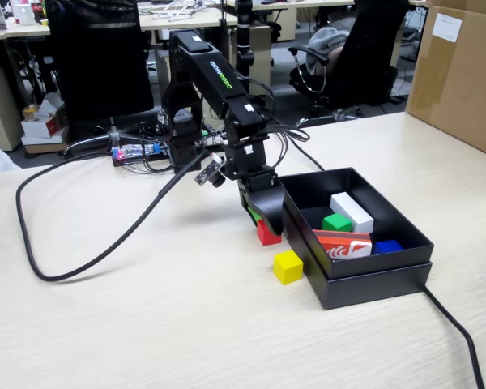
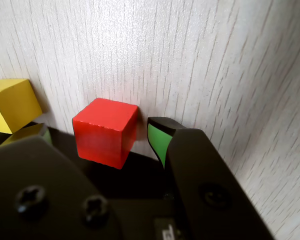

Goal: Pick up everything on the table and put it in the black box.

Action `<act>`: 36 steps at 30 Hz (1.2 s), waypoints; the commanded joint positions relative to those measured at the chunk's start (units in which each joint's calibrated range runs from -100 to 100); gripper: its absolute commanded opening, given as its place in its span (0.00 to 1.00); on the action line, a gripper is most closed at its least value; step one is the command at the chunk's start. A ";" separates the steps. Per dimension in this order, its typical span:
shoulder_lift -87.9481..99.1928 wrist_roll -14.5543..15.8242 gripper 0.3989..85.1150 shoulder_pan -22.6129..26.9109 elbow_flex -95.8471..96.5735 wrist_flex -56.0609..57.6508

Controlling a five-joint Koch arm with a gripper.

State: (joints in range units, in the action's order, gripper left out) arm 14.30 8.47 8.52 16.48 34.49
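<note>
Gripper (image 2: 97, 137) is sitting low on the beige surface (image 1: 146, 308), fingers (image 2: 160, 137) spread apart around the red cube (image 2: 106, 131), not clamping it. Yellow cube (image 1: 288, 266) is lying near, just outside the black box (image 1: 373, 279). Green cube (image 1: 337, 221) is resting inside the box beside a long white block (image 1: 352, 211) and an orange-red packet (image 1: 343, 243).

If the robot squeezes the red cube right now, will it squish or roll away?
Probably neither. The red cube has flat faces and crisp edges, so it looks stiff and should sit, not roll. Its smooth painted surface might slip a little, though the gripper has green pads. It looks small and likely light.
</note>
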 commanded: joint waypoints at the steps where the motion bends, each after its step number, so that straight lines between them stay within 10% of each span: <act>1: -0.36 0.10 0.39 -0.05 -0.97 -1.02; 8: -0.36 0.73 0.00 -0.54 -1.15 -0.33; 22: 27.98 -1.71 0.00 6.06 -14.03 9.26; 36: 6.06 -5.13 0.00 9.91 -22.91 3.56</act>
State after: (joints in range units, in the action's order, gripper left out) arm 20.26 5.10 18.78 -5.52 43.63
